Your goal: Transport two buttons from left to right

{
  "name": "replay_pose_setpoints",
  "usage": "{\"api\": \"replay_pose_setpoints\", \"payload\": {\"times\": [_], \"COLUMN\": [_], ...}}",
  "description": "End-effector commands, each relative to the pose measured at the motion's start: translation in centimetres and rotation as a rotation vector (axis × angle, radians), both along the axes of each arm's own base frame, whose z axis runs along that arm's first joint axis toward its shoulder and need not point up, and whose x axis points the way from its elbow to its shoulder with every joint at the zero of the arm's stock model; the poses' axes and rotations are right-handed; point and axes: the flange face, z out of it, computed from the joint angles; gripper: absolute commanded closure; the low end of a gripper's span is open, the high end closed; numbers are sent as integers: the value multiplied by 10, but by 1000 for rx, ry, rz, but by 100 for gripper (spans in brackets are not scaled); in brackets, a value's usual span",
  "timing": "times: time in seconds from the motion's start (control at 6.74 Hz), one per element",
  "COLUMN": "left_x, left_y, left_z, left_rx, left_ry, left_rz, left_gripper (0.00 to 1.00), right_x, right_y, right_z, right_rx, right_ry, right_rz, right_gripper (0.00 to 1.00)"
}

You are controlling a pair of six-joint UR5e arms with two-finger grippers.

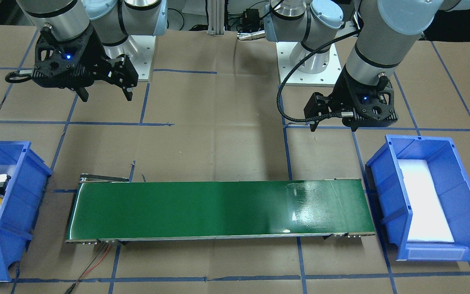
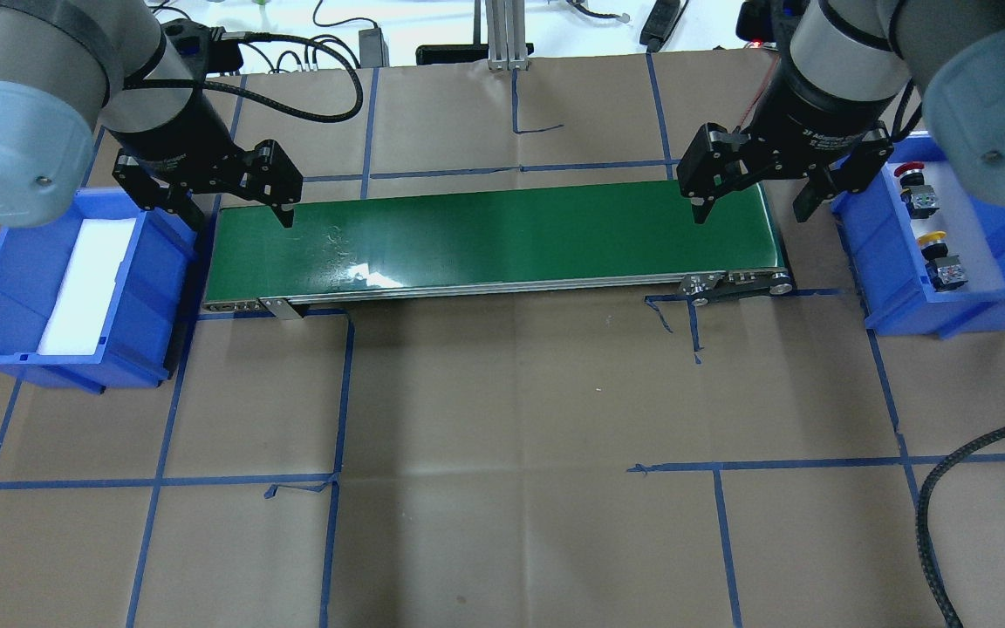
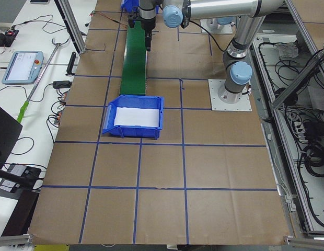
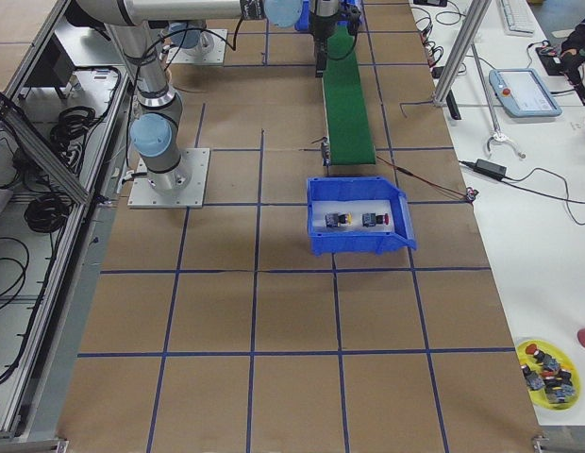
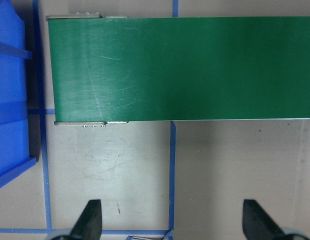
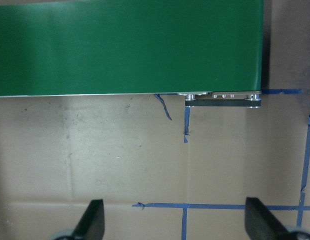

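Yellow-capped button (image 2: 940,257) and red-capped button (image 2: 914,187) side by side on white padding (image 2: 978,222) in blue bin (image 2: 904,321) at right, just beyond right end of green conveyor (image 2: 502,235). Left gripper (image 2: 236,214) and right gripper (image 2: 751,211) aloft near its two ends, jaws spread wide apart, gripping nothing.

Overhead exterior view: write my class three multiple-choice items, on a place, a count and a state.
1. The yellow-capped button and the red-capped button lie: A on the green belt; B in the blue bin by the right arm; C on the bare paper.
2. Buttons in that bin: A one; B two; C four.
3. The left gripper is: A open, empty; B shut on a button; C shut, empty.
1 B: both lie inside its walls. 2 B: one yellow cap, one red. 3 A: its jaws stand wide apart, nothing between.
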Motion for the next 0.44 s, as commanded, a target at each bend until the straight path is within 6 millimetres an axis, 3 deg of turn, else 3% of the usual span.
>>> {"api": "replay_pose_setpoints", "payload": {"times": [0.0, 0.3], "left_x": [0, 0], "left_y": [0, 0], "left_z": [1, 1], "left_rx": [-7, -7], "left_ry": [-4, -4], "left_rz": [0, 0], "left_gripper": [0, 0], "right_x": [0, 0], "right_y": [2, 0], "right_z": [-1, -1], "right_rx": [-4, -10], "right_ry": [-1, -1], "right_rz": [0, 3], "right_gripper": [0, 0]}}
